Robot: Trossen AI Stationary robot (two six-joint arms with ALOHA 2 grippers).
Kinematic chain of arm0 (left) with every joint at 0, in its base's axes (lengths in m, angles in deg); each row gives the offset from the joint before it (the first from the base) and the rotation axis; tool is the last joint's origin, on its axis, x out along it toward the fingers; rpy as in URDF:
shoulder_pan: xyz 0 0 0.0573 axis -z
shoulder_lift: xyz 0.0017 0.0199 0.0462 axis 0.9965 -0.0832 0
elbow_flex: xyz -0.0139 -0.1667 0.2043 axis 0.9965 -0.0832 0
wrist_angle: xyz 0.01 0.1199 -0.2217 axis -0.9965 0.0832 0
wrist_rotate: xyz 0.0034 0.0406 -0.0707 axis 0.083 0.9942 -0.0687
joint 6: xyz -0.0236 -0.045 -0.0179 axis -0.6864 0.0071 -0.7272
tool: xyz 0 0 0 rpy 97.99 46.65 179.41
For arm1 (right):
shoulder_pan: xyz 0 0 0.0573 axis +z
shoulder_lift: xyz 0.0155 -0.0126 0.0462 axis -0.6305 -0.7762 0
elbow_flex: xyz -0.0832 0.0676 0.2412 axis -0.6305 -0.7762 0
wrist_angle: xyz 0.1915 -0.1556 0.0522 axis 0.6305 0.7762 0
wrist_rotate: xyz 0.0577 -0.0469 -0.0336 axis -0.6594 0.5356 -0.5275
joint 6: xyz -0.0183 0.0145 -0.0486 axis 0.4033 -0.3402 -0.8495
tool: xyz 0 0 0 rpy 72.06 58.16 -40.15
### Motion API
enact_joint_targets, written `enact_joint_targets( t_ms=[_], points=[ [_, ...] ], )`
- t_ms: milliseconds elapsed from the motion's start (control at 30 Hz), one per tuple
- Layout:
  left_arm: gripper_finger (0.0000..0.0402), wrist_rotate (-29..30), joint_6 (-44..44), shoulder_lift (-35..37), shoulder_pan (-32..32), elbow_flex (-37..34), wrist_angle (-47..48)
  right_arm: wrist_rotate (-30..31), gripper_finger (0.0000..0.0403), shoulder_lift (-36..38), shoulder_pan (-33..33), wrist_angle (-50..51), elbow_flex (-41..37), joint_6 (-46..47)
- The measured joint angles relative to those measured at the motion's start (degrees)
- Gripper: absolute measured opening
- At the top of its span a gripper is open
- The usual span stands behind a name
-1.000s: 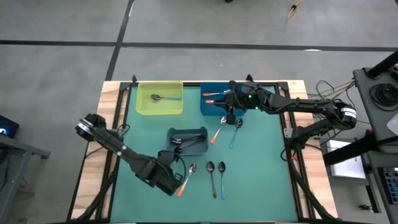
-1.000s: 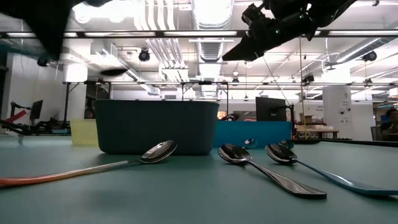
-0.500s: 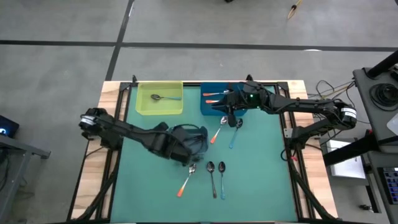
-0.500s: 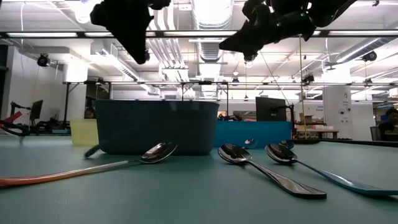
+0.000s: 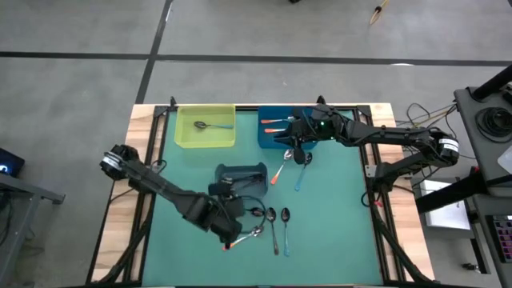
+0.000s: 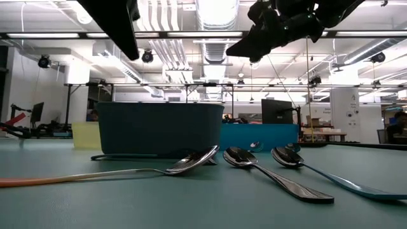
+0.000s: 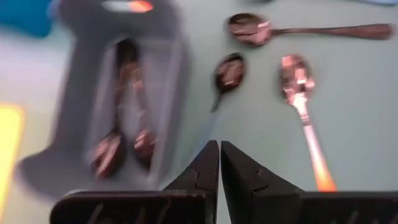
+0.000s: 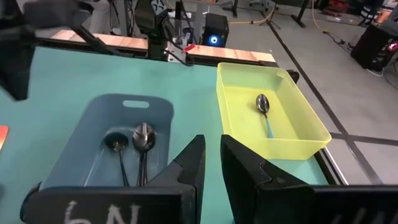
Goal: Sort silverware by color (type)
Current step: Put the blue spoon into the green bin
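The left gripper (image 5: 230,226) is shut tight with nothing in it. It hangs over the green mat (image 5: 336,224), just in front of the grey bin (image 5: 241,171) and right by the orange spoon (image 5: 244,236), which lies flat on the mat. Beside that spoon lie a dark spoon and a light-blue spoon side by side.

The grey bin holds two dark spoons (image 7: 127,106) — they lie next to each other inside it.

The right gripper (image 5: 294,150) is up near the back of the table, by the front edge of the blue bin (image 5: 269,138). Its two fingers (image 8: 186,163) stand a little apart, and I cannot see anything between them.

Just in front of it on the mat lie one more orange spoon (image 5: 280,170) and a light-blue spoon (image 5: 302,171). Orange spoons (image 5: 270,122) lie in the blue bin. The yellow bin (image 5: 186,138) holds one spoon (image 8: 264,111) with a light-blue handle.
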Motion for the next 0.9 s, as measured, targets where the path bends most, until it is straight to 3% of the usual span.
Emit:
enact_joint_targets(
  t_ms=[267,533,733,900],
  points=[
    [0.0,5.4,0.7,-2.3,0.2,-11.4,-18.6,0.0,0.0043,0.4,0.0,0.7,0.0,-0.1],
    [0.0,5.6,1.1,-2.8,0.3,-20.8,-30.4,0.0,0.0043,0.4,0.0,0.7,0.0,-0.9],
    [0.0004,5.5,0.9,-6.0,0.3,-20.1,-31.4,0.0,0.0043,0.4,0.0,0.7,0.0,-0.9],
    [0.0036,7.0,1.7,-9.1,0.3,-17.0,-31.1,0.0,0.0043,0.4,0.0,0.7,0.0,-0.9]
  ],
)
